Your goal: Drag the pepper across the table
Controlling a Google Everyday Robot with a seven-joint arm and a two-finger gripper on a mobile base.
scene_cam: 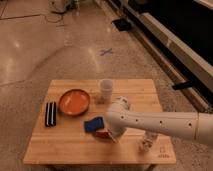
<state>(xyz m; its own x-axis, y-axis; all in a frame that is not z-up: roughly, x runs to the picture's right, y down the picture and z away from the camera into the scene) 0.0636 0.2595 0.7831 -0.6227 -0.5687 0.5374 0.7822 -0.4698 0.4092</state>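
The pepper [101,134] is a small dark red object lying on the light-wood table [60,145], just in front of the blue sponge [93,124]. My gripper [111,135] comes in from the right on a white arm and points down at the pepper's right end, touching or very close to it. The arm hides that end of the pepper.
An orange plate [74,101] sits at the centre left, with a black ridged object [50,113] to its left. A white cup [105,90] stands at the back centre. A small white bottle [146,143] stands near the front right edge, partly behind the arm.
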